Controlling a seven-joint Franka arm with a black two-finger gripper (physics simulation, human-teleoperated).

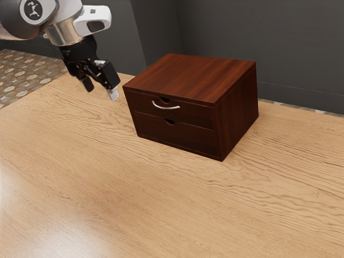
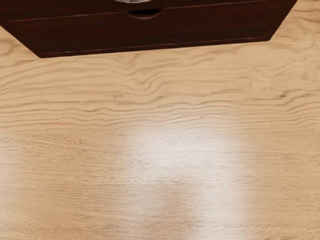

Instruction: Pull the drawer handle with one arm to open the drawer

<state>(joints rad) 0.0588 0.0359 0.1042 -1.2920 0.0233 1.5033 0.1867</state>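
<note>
Dark grey walls (image 1: 301, 43) stand behind a pale wooden tabletop (image 1: 134, 193), and a strip of patterned floor (image 1: 21, 75) shows at the exterior view's left. A red-brown cabinet (image 1: 193, 75) sits on the tabletop toward the far side, with its front turned to the exterior view's left and toward the camera.

It has two drawers, one above the other. The top drawer (image 1: 193, 110) carries a curved silver handle (image 1: 165, 106) just under a small notch at its upper edge. The lower drawer (image 1: 183, 131) has a notch of its own and no handle that I can see. Both fronts lie flush with the cabinet's face, so the top drawer is closed.

The arm (image 1: 64, 27) comes in from the exterior view's upper left. Its black tool (image 1: 101, 91) hangs above the tabletop and tilts down toward the cabinet's front. The tool is near the cabinet's top left corner but apart from it, and it does not touch the handle. Its two fingers (image 1: 113, 92) are spread with empty space between them, and they hold nothing.

The wrist view looks down on bare tabletop with a soft sheen (image 2: 185, 150) across the grain. Beyond that lie the cabinet's base and the lower drawer's front, and a sliver of the handle shows at the edge.
</note>
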